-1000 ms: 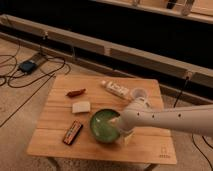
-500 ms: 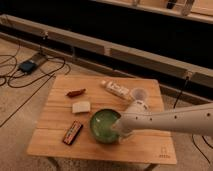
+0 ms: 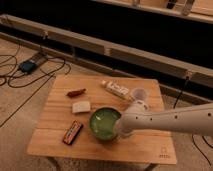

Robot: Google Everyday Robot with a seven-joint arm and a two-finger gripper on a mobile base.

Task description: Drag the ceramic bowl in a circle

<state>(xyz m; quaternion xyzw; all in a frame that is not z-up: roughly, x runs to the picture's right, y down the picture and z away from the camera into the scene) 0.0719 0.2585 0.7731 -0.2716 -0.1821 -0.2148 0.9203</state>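
Gripping the ceramic bowl (image 3: pixel 104 122) by its right rim.
Reaching in from the right with the gripper (image 3: pixel 121 131), jaws closed on that rim; bowl mid-way along the near half of the wooden table (image 3: pixel 150 145), candy bar (image 3: pixel 73 132) to its left, pale block (image 3: pixel 81 107) just beyond, translucent cup (image 3: pixel 138 94) far right.

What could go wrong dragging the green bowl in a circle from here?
The gripper is shut at the right rim of the ceramic bowl; the glossy rim could slip free mid-drag.
The snack bar and white block lie close on the bowl's opposite side; a wide circle may shove them.
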